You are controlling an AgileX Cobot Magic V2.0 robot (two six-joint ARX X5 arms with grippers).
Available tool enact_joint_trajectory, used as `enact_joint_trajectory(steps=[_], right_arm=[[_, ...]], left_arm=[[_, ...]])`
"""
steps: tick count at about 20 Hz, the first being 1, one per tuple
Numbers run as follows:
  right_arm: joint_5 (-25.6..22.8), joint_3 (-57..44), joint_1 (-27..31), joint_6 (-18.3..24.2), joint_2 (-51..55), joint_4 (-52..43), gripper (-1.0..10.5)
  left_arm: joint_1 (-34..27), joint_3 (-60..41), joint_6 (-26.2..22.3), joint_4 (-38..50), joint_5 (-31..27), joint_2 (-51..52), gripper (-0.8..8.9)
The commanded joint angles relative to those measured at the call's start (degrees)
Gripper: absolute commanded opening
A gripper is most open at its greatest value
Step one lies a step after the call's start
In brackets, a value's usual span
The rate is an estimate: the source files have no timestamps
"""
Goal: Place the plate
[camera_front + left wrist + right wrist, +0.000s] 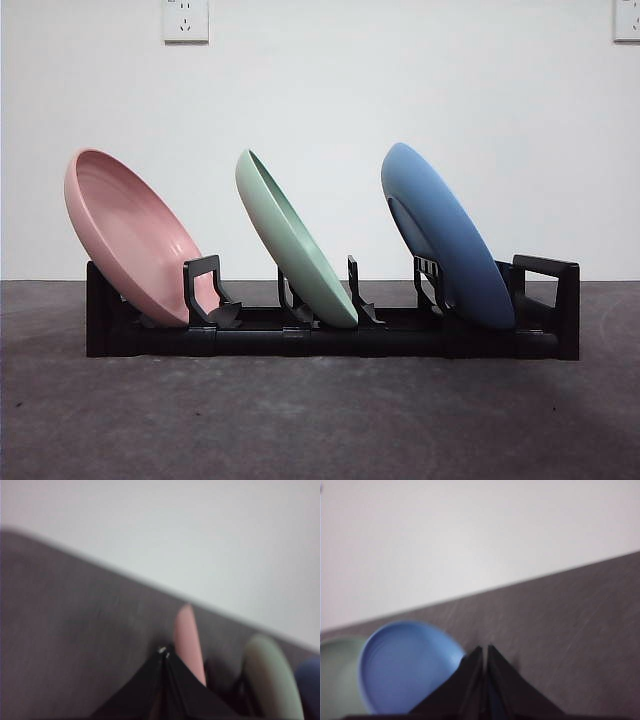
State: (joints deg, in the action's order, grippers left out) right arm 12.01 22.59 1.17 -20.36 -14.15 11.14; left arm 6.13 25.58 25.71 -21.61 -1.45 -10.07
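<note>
Risk now lies mostly in a pincer brushing a dish if the arms move in above the rack: the three plates only lean in their slots, so a knock to a rim could, I judge, tip one out or slide the whole black rack (pixel 330 340) across the grey surface (pixel 320 420). The left pincer (pixel 164 652) has its jaws pressed tip to tip with nothing between them, well away from the pink plate (pixel 130 235); the right pincer (pixel 483 650) is likewise closed and empty, clear of the blue plate (pixel 445 235). Neither arm shows in the front view, so both seem well clear of the rack. Both wrist pictures are blurred, which makes the exact gap to the rims hard to tell. The pink plate sits in the slot at one end, the green plate (pixel 295 240) in the middle and the blue plate toward the other end, all tilted the same way, edges resting in the rack's base, apart from one another. They look smooth, matte and shallow, probably light plastic, so easy to nudge. Placement looks finished.
</note>
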Motion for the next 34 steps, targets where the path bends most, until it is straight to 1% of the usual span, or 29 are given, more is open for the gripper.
enact_joint_trajectory(steps=[1,5,7,10,14,16,20,21,23,24,25,26,27,29,31,34], right_arm=[[4.37,5.27,-0.02,3.56,-5.81,3.15,0.1],[10.29,13.57,-0.42,6.67,-14.53,9.9,0.1],[12.22,17.7,-1.14,8.13,-18.21,13.9,0.1],[14.1,23.82,-2.71,10.8,-24.0,20.33,0.1],[14.12,30.69,-5.64,14.91,-31.26,26.49,0.1],[14.14,33.57,-7.1,16.09,-34.69,29.11,0.1],[13.53,40.22,-10.71,18.51,-43.58,37.22,0.2],[12.72,41.72,-12.02,18.47,-45.9,38.84,0.2],[10.4,43.6,-14.21,18.4,-49.2,40.37,0.2],[9.42,44.09,-15.1,18.43,-50.36,40.61,0.3],[7.96,44.52,-16.31,18.43,-51.84,40.68,1.5],[6.84,44.76,-17.07,18.23,-52.65,40.85,2.4],[5.22,45.05,-18.14,18.01,-53.68,41.31,2.7],[3.34,45.07,-19.91,17.92,-54.58,42.03,2.7],[2.84,45.2,-21.46,17.14,-54.69,42.03,2.7],[2.91,47.74,-23.47,13.4,-56.06,41.9,2.7]], left_arm=[[0.0,5.14,-3.43,-5.79,2.05,-4.02,0.11],[0.0,11.78,-7.91,-12.55,5.03,-10.1,0.11],[0.0,14.75,-9.6,-16.02,6.47,-13.22,0.11],[0.0,18.69,-12.96,-21.33,10.88,-18.21,0.11],[0.0,22.77,-16.9,-27.21,18.75,-24.94,0.11],[0.02,24.24,-18.49,-28.79,20.72,-27.85,0.11],[0.33,26.97,-19.87,-31.47,21.51,-34.25,0.11],[0.33,27.67,-20.74,-32.57,21.51,-35.78,0.11],[0.33,28.37,-21.0,-33.81,21.51,-37.79,0.14],[0.33,28.37,-20.96,-33.94,21.51,-38.29,0.64],[0.31,28.37,-20.94,-34.1,21.51,-38.56,1.96],[0.31,28.37,-20.96,-34.1,21.51,-38.6,3.23],[0.31,28.37,-20.98,-34.07,21.51,-38.56,4.04],[0.31,28.37,-20.98,-34.07,21.51,-38.49,4.07],[0.31,28.37,-20.96,-34.07,21.51,-38.49,4.06],[0.31,28.37,-20.94,-33.68,21.51,-38.49,4.05]])
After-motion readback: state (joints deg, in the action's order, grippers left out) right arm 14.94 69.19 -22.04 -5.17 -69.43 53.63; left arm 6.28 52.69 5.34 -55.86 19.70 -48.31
